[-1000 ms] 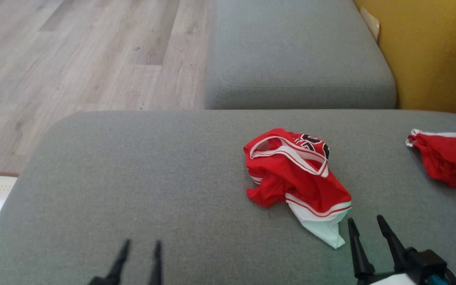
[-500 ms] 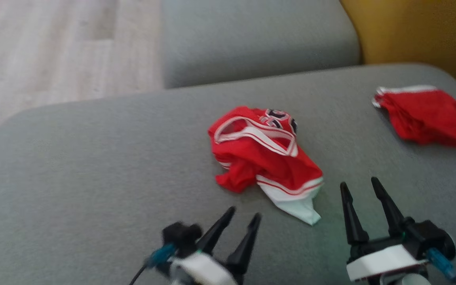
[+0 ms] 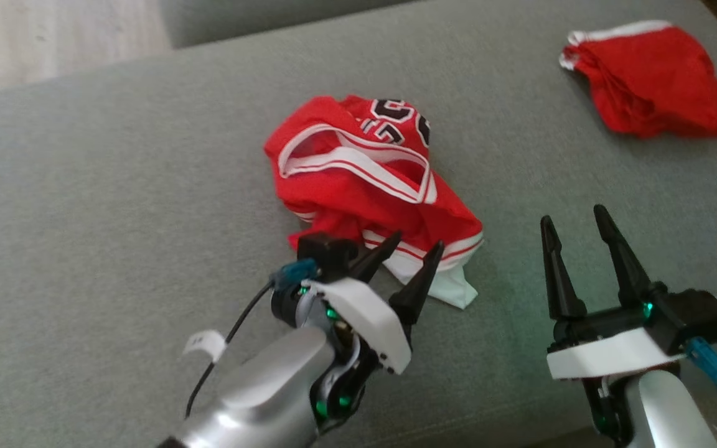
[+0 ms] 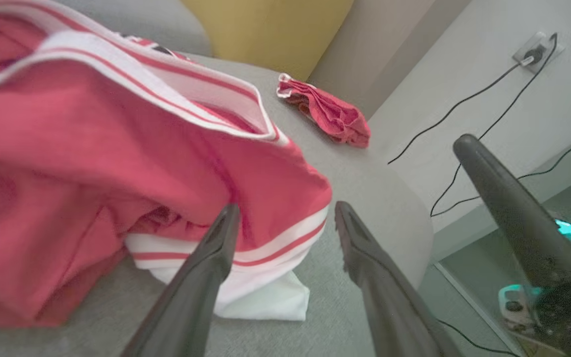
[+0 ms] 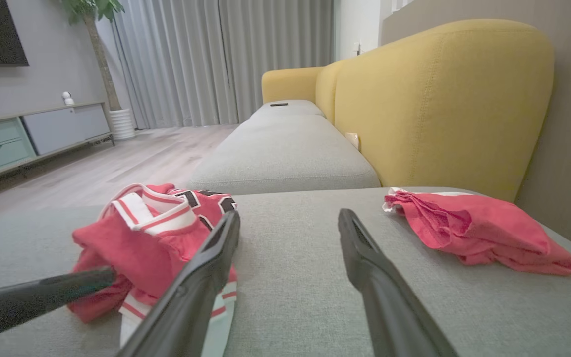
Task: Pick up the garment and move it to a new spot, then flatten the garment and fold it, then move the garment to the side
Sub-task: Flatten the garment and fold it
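The garment (image 3: 358, 180) is a crumpled red jersey with white trim and black numerals, lying mid-cushion on the grey sofa seat (image 3: 84, 186). My left gripper (image 3: 417, 242) stands open at its near white hem, fingertips over the edge of the cloth with nothing pinched. In the left wrist view the garment (image 4: 117, 148) bulks large just past the left gripper (image 4: 286, 208). My right gripper (image 3: 572, 214) is open over bare cushion, to the right of the garment and apart from it. The right wrist view has the garment (image 5: 151, 238) left of the right gripper (image 5: 289, 214).
A second red garment (image 3: 648, 78) lies bunched at the cushion's far right, also seen from the right wrist (image 5: 474, 230). A yellow backrest (image 5: 439, 99) rises behind it. The cushion's right edge drops to the floor with cables (image 4: 464, 163). Wood floor lies far left (image 3: 53, 37).
The head camera has tilted down and turned, shifting the whole picture. My left arm has come forward to the garment's near hem. The right gripper has advanced a little. Both stay open.
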Controlling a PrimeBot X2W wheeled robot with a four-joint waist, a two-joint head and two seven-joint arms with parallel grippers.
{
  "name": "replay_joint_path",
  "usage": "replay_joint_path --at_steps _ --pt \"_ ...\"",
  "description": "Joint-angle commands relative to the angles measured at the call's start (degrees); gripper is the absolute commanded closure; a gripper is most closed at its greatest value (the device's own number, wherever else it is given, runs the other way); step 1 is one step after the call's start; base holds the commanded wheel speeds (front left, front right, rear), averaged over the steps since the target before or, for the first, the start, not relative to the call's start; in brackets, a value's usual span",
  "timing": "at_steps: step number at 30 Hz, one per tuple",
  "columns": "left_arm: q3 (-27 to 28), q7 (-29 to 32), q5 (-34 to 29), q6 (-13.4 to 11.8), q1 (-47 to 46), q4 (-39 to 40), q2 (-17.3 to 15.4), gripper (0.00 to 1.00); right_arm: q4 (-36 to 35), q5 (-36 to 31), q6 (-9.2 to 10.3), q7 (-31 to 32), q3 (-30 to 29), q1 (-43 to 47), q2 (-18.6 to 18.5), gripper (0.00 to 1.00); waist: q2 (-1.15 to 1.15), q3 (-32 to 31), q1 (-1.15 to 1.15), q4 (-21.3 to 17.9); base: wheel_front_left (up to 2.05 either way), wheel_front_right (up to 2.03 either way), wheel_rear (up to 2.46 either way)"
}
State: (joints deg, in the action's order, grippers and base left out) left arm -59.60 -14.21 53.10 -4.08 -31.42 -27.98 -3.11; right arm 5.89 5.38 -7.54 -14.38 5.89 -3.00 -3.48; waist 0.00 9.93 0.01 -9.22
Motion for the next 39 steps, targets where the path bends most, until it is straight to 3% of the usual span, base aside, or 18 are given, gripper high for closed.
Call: replay_joint_path --at_steps 1,6,16,17,18,19,29,39 --pt "1.04 -0.49 0.74 -0.29 -3.02 1.26 0.24 0.0 -2.0 -0.12 0.05 -0.62 1.29 -1.63 -0.72 0.0 0.0 1.21 -0.01 -1.14 0.0 0.0 0.0" --pt "-1.84 -0.64 5.98 -1.78 -7.91 -0.39 0.24 0.0 -2.29 0.05 0.05 -0.62 1.29 -2.58 -0.71 0.0 0.0 2.26 -0.01 -1.88 0.0 0.0 0.0" --pt "-1.46 -0.77 12.93 -5.04 -11.64 -2.21 0.24 0.0 -2.33 0.19 0.05 -0.62 1.59 -2.9 -0.56 0.0 0.0 2.96 -0.01 -3.09 0.0 0.0 0.0" --pt "-1.71 -0.77 13.7 -5.17 -11.9 -2.51 0.24 0.12 -2.33 0.21 0.05 -0.62 1.63 -2.93 -0.59 0.0 0.0 2.9 -0.01 -3.19 0.0 0.0 0.0" --pt "-1.82 -0.77 14.62 -5.22 -12.08 -2.78 0.24 0.84 -2.32 0.2 0.05 -0.62 1.67 -2.95 -0.6 0.0 0.0 2.77 -0.01 -3.31 0.0 0.0 0.0" --pt "-2.11 -0.78 15.42 -5.06 -12.27 -2.99 0.24 1.0 -2.31 0.18 0.05 -0.62 1.72 -2.96 -0.61 0.0 0.0 2.6 -0.01 -3.41 0.0 0.0 0.0" --pt "0.23 -0.78 16.11 -0.61 -18.98 -2.62 0.24 1.0 -2.13 0.3 0.05 -0.62 2.77 -2.61 -0.13 0.0 0.0 -1.55 -0.01 -4.89 0.0 0.0 0.0" --pt "12.99 -0.78 20.58 3.38 -39.98 -3.97 0.24 1.0 -1.25 0.38 0.05 -0.62 3.74 0.66 0.41 0.0 0.0 -8.48 -0.01 -6.73 0.0 0.0 0.0"
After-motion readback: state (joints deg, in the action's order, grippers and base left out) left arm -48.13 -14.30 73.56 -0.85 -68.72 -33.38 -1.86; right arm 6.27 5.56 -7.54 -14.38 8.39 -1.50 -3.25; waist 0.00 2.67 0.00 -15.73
